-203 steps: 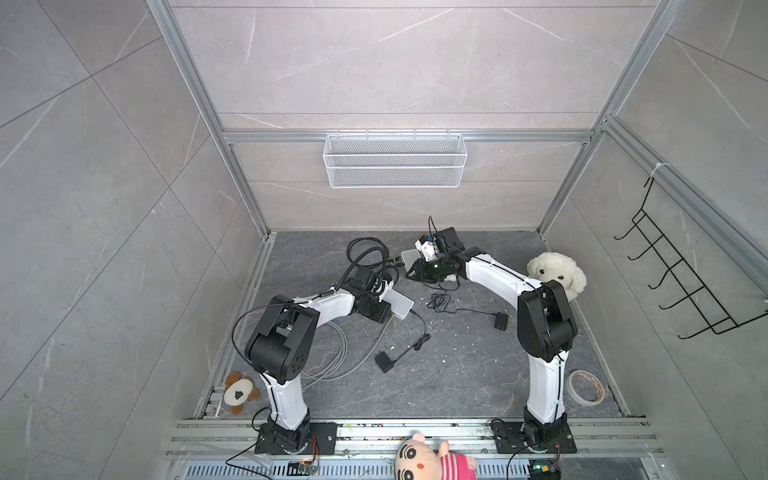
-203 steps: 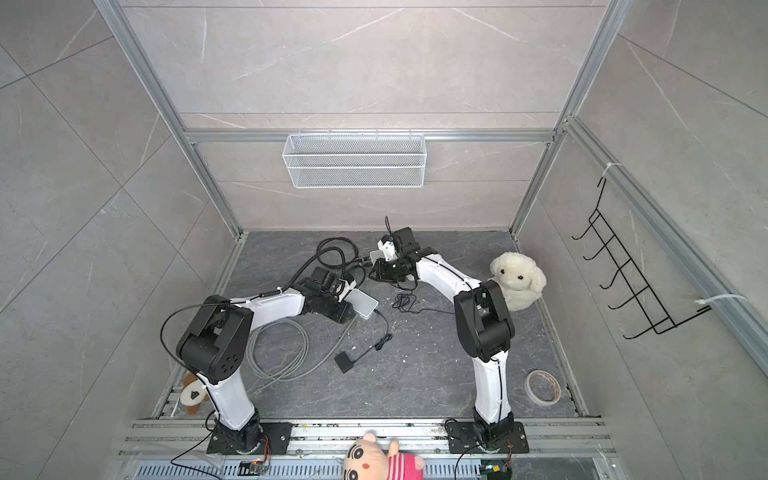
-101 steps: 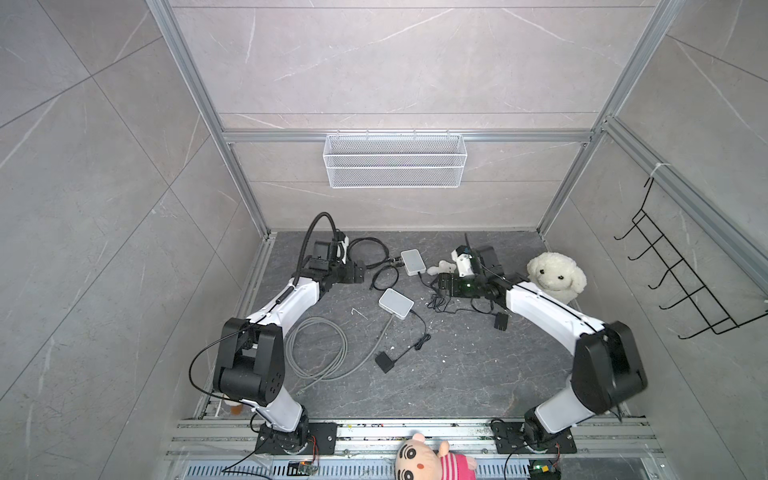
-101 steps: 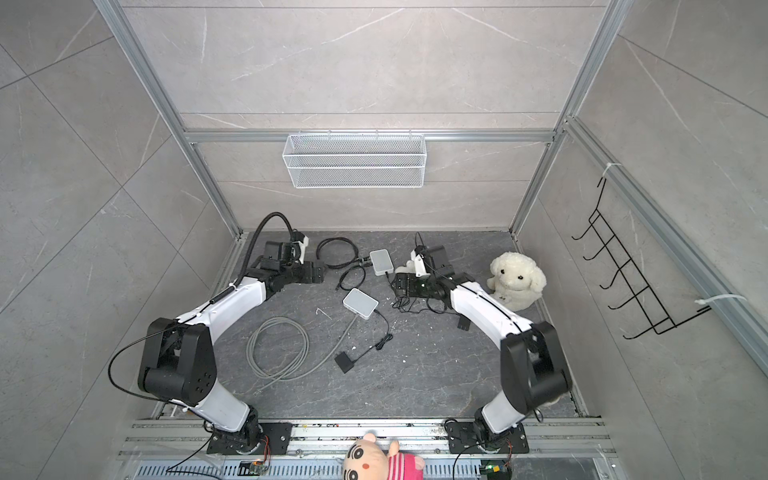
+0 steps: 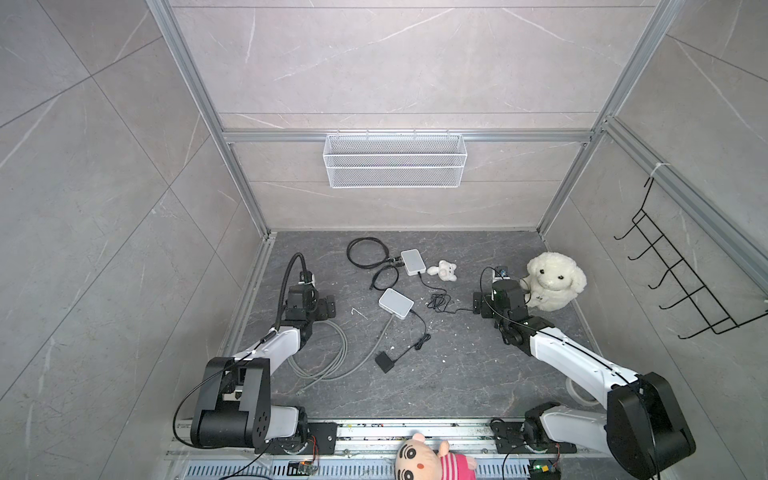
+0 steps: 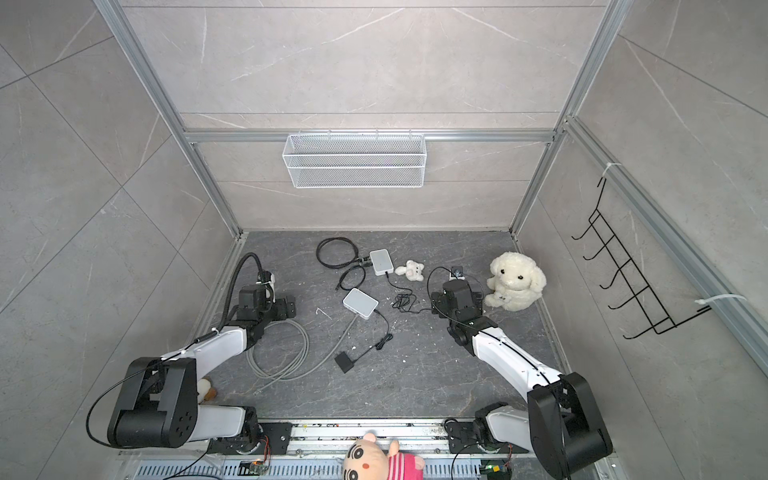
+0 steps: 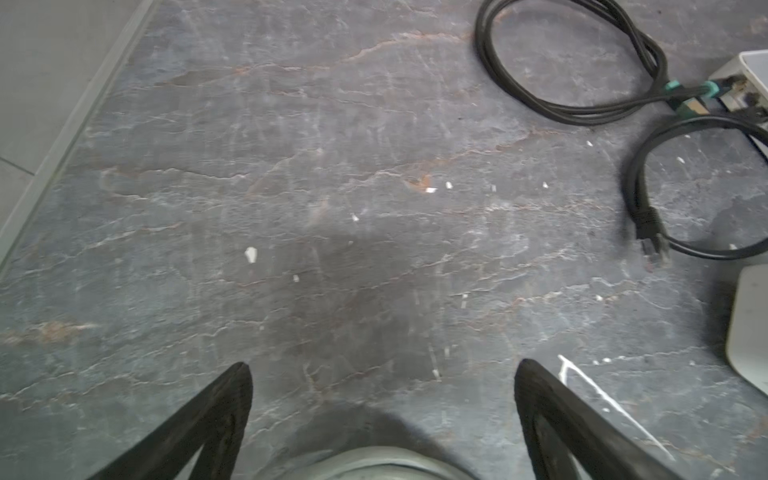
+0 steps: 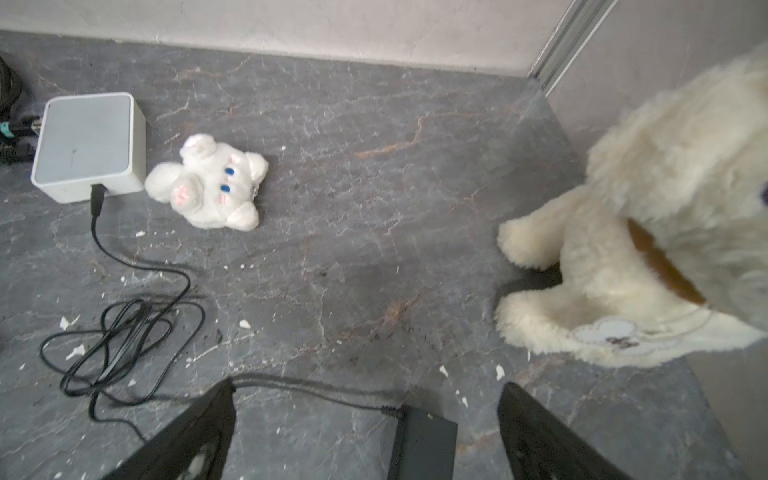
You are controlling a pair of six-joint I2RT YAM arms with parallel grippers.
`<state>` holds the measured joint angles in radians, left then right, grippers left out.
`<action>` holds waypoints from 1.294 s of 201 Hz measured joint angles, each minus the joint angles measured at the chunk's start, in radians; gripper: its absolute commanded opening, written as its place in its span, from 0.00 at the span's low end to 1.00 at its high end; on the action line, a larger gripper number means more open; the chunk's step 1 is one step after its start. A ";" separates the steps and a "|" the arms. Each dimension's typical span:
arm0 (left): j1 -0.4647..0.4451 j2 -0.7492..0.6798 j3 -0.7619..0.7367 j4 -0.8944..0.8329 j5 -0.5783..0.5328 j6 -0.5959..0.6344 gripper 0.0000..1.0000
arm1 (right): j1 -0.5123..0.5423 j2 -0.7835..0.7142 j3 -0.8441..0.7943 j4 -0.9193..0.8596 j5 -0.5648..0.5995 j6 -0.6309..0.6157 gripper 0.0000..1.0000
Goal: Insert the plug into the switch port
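Observation:
Two white switches lie mid-floor: a far switch (image 5: 412,262) (image 8: 87,143) and a nearer switch (image 5: 396,303). Black looped cables (image 7: 569,62) reach the far switch's port side (image 7: 739,89) with teal-booted plugs (image 7: 673,89). A loose black plug (image 7: 652,245) (image 5: 371,286) lies on the floor between the switches. My left gripper (image 5: 309,309) (image 7: 382,374) is open over bare floor, left of both switches. My right gripper (image 5: 498,309) (image 8: 368,392) is open above a black power adapter (image 8: 424,444), not touching it.
A large white plush dog (image 5: 555,280) sits right beside the right gripper. A small white plush (image 5: 444,270) lies by the far switch. There is a grey cable coil (image 5: 328,353), a second black adapter (image 5: 384,362), tangled thin wire (image 5: 438,300), and a wire basket (image 5: 395,160) on the back wall.
Both grippers have opened and drawn back from the switches, the left arm to the left, the right arm to the right. The far switch now lies free on the floor.

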<state>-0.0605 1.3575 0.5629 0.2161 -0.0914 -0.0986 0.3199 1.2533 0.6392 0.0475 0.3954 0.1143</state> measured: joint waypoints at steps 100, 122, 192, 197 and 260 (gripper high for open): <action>0.129 -0.087 -0.219 0.293 0.110 0.060 1.00 | -0.126 0.109 -0.181 0.405 -0.084 -0.067 0.99; 0.155 0.020 -0.203 0.365 0.155 0.076 1.00 | -0.173 0.125 -0.197 0.506 -0.150 -0.079 0.99; 0.177 0.153 -0.214 0.548 0.189 0.080 1.00 | -0.229 0.264 -0.278 0.749 -0.311 -0.093 0.99; 0.176 0.153 -0.214 0.549 0.187 0.080 1.00 | -0.229 0.264 -0.278 0.758 -0.315 -0.093 0.99; 0.165 0.153 -0.214 0.550 0.169 0.080 1.00 | -0.229 0.264 -0.278 0.792 -0.333 -0.108 0.99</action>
<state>0.1043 1.5101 0.3492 0.7666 0.0780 -0.0185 0.0910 1.5169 0.3607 0.8391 0.0624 0.0059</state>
